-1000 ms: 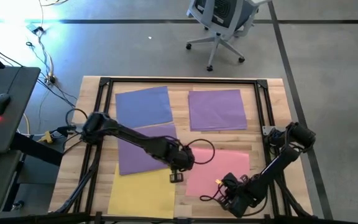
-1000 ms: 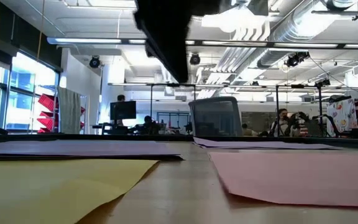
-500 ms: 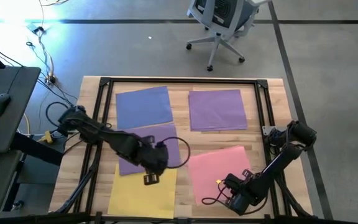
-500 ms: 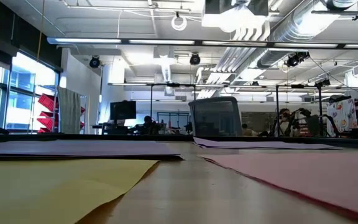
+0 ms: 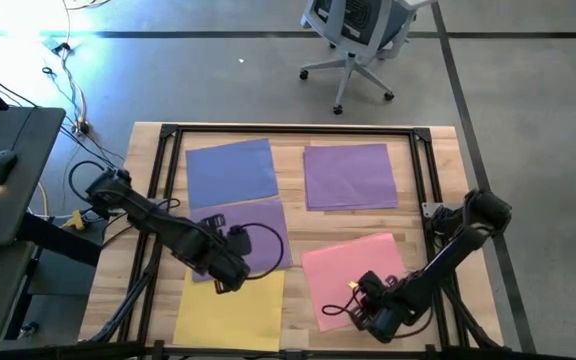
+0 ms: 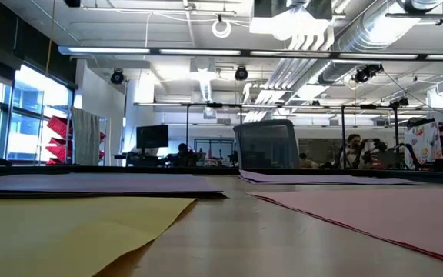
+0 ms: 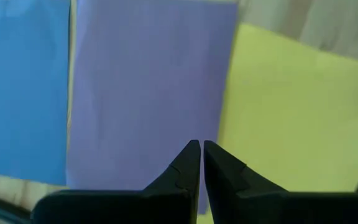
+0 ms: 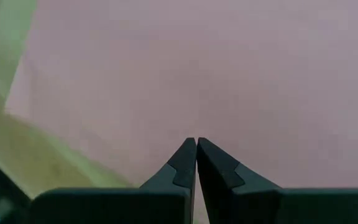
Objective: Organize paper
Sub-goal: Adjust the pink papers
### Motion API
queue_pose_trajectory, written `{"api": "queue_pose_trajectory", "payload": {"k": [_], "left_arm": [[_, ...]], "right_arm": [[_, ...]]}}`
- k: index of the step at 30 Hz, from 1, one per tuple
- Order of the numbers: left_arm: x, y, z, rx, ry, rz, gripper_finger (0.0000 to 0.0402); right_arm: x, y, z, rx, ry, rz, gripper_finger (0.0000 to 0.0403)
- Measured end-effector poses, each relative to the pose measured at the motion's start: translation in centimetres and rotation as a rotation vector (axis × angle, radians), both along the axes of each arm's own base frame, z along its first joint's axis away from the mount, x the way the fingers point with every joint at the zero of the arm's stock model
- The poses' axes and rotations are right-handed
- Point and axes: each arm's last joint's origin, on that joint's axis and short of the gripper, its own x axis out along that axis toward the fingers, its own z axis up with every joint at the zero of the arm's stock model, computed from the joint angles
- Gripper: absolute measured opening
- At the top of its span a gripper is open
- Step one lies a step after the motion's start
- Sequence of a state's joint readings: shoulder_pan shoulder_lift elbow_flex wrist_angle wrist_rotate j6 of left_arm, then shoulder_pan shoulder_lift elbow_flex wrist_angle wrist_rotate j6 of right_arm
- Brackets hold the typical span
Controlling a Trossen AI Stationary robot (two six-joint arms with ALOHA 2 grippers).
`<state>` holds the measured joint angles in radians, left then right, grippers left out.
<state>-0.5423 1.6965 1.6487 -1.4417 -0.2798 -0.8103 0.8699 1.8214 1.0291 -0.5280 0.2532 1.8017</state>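
— Where the left gripper (image 7: 196, 163) hangs above the near edge of the purple sheet (image 5: 258, 232), are its fingers together?

— Yes, tips shut with nothing between them. The right gripper (image 8: 196, 160) is closed too, empty, over the near part of the pink sheet (image 5: 353, 268).

— And the other paper?

— A yellow sheet (image 5: 230, 308) lies near left, partly under the left arm; a blue sheet (image 5: 232, 170) far left, another purple one (image 5: 349, 176) far right. The low view shows no gripper, only sheet edges.
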Motion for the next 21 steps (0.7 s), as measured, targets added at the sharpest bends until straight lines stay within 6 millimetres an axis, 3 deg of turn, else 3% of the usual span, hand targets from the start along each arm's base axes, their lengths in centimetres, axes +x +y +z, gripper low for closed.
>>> {"api": "queue_pose_trajectory", "payload": {"k": [8, 21], "left_arm": [[-0.6, -0.2, -0.5, 0.013, 0.025, 0.009, 0.0], [-1.0, -0.6, -0.3, -0.008, 0.008, 0.058, 0.0]], "right_arm": [[1.7, 0.3, -1.4, 0.134, -0.063, -0.266, 0.0], [1.4, 1.2, -1.1, 0.18, -0.074, -0.271, 0.0]]}}
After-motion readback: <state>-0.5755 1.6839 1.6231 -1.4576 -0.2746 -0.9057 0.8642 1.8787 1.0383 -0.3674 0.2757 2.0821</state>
